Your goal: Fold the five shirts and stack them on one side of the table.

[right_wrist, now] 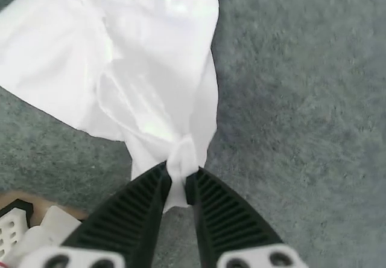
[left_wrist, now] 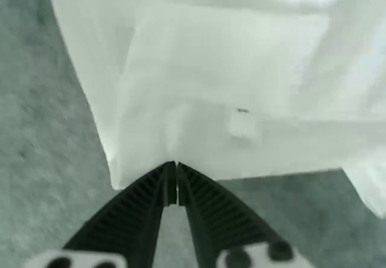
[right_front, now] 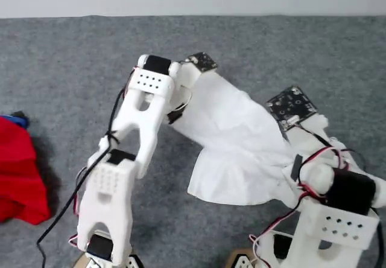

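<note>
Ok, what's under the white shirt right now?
Around the white shirt, grey mat shows beneath the edges the left hand and right hand pinch. Its middle hides anything below.

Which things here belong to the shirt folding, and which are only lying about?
Job: white shirt, gripped by left gripper and right gripper.
Lying about: red shirt on the left; small blue thing beside it, too hidden to identify.

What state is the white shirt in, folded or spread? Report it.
Neither neatly folded nor flat: the white shirt stretches rumpled between the left hand and right hand, each shut on an edge.
</note>
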